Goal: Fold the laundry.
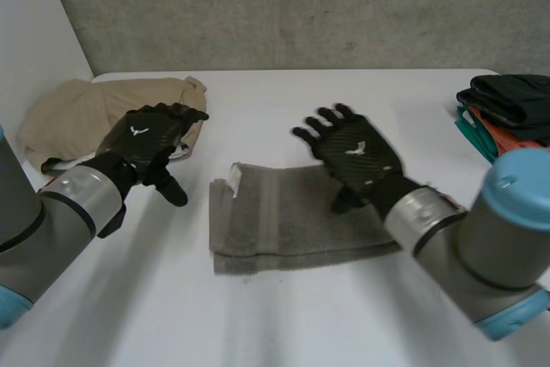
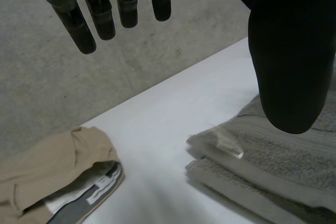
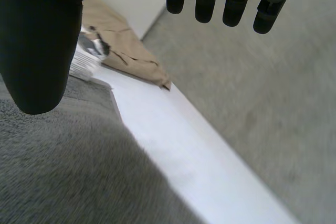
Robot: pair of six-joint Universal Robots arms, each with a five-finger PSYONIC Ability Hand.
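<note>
The left hand's fingers (image 2: pixel 100 17) are being held straight and spread, with nothing being gripped. The left hand (image 1: pixel 150 139) is being held above the worktop (image 1: pixel 301 315), between the beige garment (image 1: pixel 73 118) and the grey towel (image 1: pixel 292 217). The right hand's fingers (image 3: pixel 236 6) are likewise being held straight and apart, with nothing being grasped. The right hand (image 1: pixel 352 154) is being held over the grey towel's far right part. The grey towel is being seen folded and flat mid-worktop. A stack of folded clothes (image 1: pixel 507 109) is being seen at the worktop's right edge.
</note>
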